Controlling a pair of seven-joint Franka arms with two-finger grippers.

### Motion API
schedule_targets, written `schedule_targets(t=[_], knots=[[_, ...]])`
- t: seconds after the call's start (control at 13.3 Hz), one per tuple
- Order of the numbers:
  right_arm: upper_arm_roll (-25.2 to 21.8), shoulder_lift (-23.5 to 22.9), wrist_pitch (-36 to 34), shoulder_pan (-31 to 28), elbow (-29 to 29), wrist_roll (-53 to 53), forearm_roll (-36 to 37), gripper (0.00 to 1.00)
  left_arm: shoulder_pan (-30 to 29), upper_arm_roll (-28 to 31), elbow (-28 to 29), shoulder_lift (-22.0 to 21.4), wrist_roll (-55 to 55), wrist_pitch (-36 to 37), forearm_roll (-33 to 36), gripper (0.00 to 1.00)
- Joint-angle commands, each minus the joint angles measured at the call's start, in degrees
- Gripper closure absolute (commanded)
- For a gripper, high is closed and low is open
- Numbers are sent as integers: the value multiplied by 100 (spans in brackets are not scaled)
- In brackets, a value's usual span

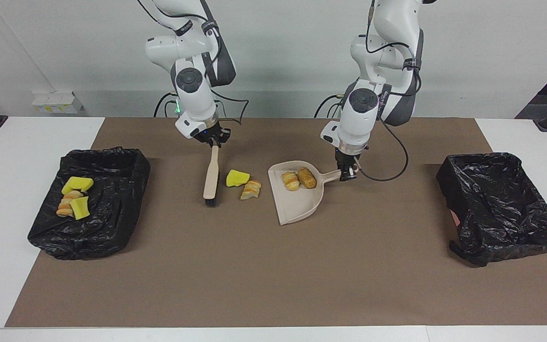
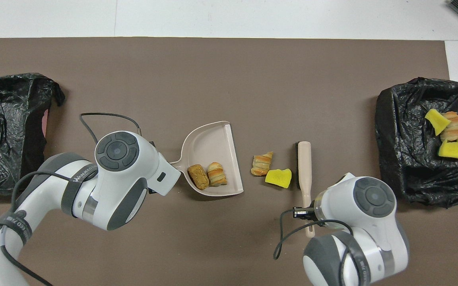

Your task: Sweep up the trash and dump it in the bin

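Mid-sweep, judging by the layout. Right gripper clamped shut on the brush handle, bristles down on the mat beside the loose trash. Left gripper closed on the dustpan handle, pan flat, mouth facing the brush.

Relative to the dustpan: two bread pieces already inside; one yellow sponge chunk and one croissant bit just off its open edge, between it and the brush. More trash in the bin at the right arm's end. Bristle contact with the chunk possibly not yet made; hard to tell.

Next, likely: brush drawn toward the pan mouth, pan held steady, then lift and tip into a bin.
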State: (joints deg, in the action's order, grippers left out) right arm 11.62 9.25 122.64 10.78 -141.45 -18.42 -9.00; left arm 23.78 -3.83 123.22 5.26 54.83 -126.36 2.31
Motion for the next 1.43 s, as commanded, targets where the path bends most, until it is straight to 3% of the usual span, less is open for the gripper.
schedule_targets(t=[0.0,0.38,0.53,0.9,1.35], knots=[[24,-519,163,275,433,-136,-66,100,83,49,220,-165,-104,-135,112,100],[42,-1739,-38,881,1996,-249,-751,100,83,49,229,-165,-402,-135,112,100],[42,-2005,-56,1083,2507,-303,-997,100,83,49,220,-165,-544,-135,112,100],[-28,-1936,-581,918,2746,-241,-1086,100,3,67,115,-200,-1027,-3,103,100],[-37,-1733,-1233,408,2746,-267,240,100,-426,76,141,-498,-1018,655,103,100]])
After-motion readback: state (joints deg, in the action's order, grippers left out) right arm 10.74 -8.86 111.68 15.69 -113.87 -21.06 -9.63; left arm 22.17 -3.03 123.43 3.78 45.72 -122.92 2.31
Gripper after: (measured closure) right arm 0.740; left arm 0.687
